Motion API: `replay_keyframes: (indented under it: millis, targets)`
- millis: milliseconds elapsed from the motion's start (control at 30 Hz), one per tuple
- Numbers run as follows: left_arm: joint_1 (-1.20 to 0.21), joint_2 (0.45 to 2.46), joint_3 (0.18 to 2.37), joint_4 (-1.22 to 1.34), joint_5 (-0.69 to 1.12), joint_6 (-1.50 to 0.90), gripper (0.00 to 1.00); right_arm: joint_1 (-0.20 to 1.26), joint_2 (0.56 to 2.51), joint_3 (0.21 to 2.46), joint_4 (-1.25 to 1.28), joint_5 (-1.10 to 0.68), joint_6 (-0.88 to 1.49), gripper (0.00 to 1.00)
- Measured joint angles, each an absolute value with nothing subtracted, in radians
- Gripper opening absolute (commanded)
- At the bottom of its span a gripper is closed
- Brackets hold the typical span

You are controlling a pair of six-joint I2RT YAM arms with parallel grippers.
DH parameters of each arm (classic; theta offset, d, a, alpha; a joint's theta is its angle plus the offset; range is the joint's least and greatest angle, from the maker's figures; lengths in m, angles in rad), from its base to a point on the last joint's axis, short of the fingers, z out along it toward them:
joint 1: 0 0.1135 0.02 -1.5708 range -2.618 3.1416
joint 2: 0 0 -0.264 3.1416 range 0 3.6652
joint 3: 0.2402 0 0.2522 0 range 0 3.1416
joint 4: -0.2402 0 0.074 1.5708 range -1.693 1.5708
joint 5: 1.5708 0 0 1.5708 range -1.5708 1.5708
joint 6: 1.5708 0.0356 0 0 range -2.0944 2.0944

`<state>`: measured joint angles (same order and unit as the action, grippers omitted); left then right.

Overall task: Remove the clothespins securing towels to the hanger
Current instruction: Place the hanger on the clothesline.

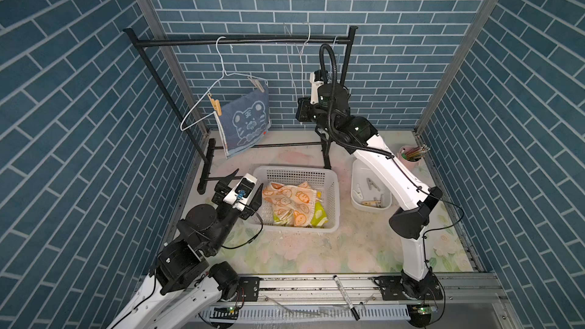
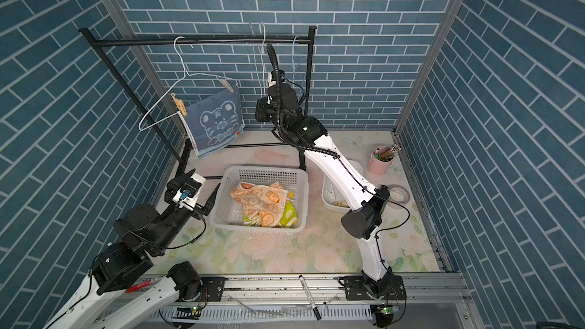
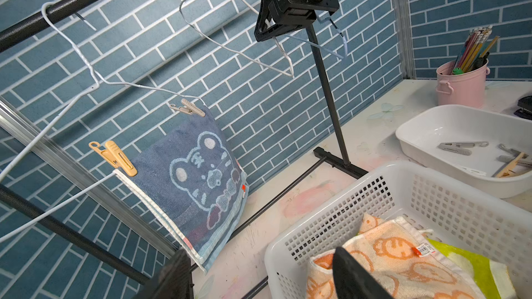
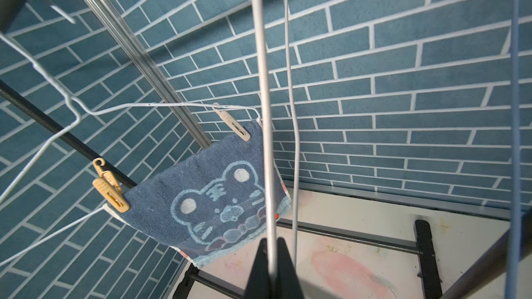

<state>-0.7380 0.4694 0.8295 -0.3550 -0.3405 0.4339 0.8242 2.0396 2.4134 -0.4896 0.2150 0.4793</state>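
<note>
Clamping a white hanger (image 4: 261, 81), the right hand (image 4: 271, 254) is mostly cropped.

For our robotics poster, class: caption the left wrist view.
A tan clothespin and a grey clothespin pin the blue towel to its hanger; the right claw grips an empty hanger.

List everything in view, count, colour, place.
rack: one, black, at back
towel hanger: one, white, on rack
bare hanger: one, white, on rack
blue hanger: one, pale, on rack
tiger towel: one, blue, on towel hanger
pinned clothespins: two, tan and grey, on tiger towel
basket: one, white, centre
basket towels: two, orange and green, in basket
tray: one, white, beside basket
loose clothespins: about four, grey and tan, in tray
pencil cup: one, pink, behind tray
marker: one, white, front rail
left gripper: open, beside basket
right gripper: shut on bare hanger
</note>
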Motion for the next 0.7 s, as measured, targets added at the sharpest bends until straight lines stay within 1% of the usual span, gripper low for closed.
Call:
replay_keyframes:
  millis: [333,367,467,533,633,700]
  targets:
    - [-0.738,0.475,0.83,-0.37,-0.344,0.434,0.79,0.792,2.072,2.413,-0.553,0.193,0.502,0.0]
    - [-0.738,0.477,0.83,-0.369,-0.344,0.433,0.79,0.792,2.072,2.413,-0.557,0.187,0.502,0.03]
    - [-0.738,0.486,0.83,-0.37,-0.344,0.429,0.79,0.793,2.071,2.413,-0.557,0.17,0.505,0.22]
    - [-0.738,0.496,0.833,-0.373,-0.344,0.425,0.79,0.794,2.063,2.403,-0.553,0.159,0.499,0.32]
    - [-0.738,0.521,0.859,-0.387,-0.34,0.422,0.81,0.794,2.022,2.355,-0.541,0.148,0.493,0.4]
    - [-0.738,0.546,0.893,-0.394,-0.334,0.42,0.81,0.794,1.98,2.317,-0.534,0.145,0.487,0.42]
